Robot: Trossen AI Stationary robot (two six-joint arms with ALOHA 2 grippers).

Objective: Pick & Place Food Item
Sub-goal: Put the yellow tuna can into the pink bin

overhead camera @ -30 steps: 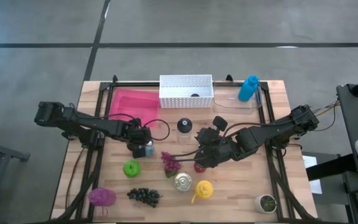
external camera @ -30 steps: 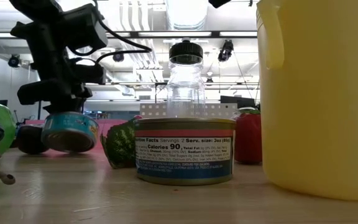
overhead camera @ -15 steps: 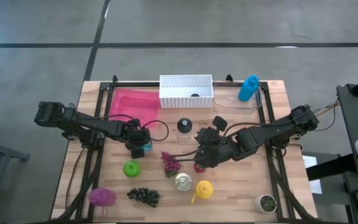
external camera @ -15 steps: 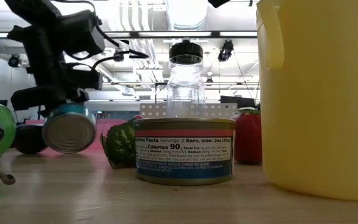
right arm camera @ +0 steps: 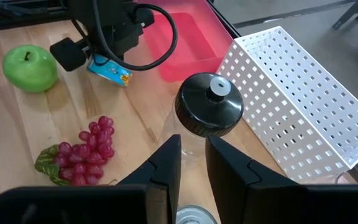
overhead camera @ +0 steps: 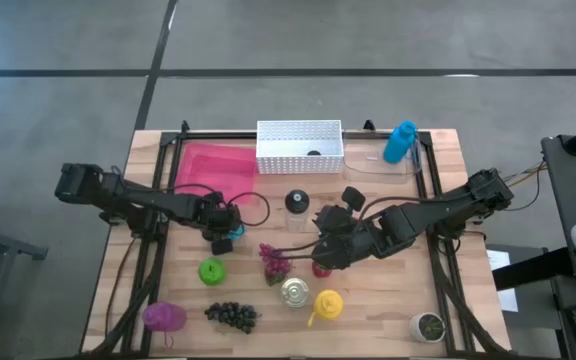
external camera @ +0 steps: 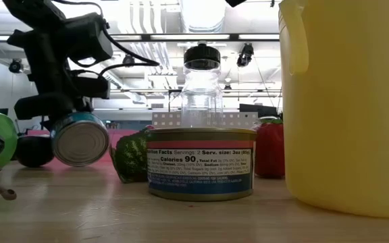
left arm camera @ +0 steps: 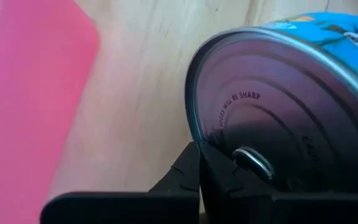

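A blue-labelled tin can (overhead camera: 223, 244) hangs at the table's left middle, just in front of the pink tray (overhead camera: 213, 167). My left gripper (overhead camera: 218, 232) is shut on it. In the low view the can (external camera: 80, 140) is tipped on edge, with one flat metal end facing the near edge. My right gripper (overhead camera: 320, 252) hovers at mid-table, its fingers (right arm camera: 166, 163) a narrow gap apart with nothing between them. It is above a red fruit (overhead camera: 320, 268) and faces a clear bottle with a black cap (right arm camera: 209, 104). My left gripper pinches the can's rim (left arm camera: 194, 134) between its two fingers, at the edge of the lid beside the pull-tab ring (left arm camera: 251, 160). The fingers come from above, pointing steeply down. The can hangs on edge below them, low over the wood; whether its lower rim touches the table I cannot tell.
A white perforated basket (overhead camera: 299, 146) and a blue bottle (overhead camera: 399, 141) stand at the far edge. A green apple (overhead camera: 211, 270), red grapes (overhead camera: 273, 262), dark grapes (overhead camera: 231, 315), a second tin (overhead camera: 294, 292), a yellow pitcher (overhead camera: 327, 304) and a purple item (overhead camera: 164, 317) lie toward the near edge.
The can in my left gripper has tipped: a second ago it hung nearly flat with its blue side showing in the low view, and now its flat end faces the near edge. The gripper has stayed in place. My right arm has kept still.
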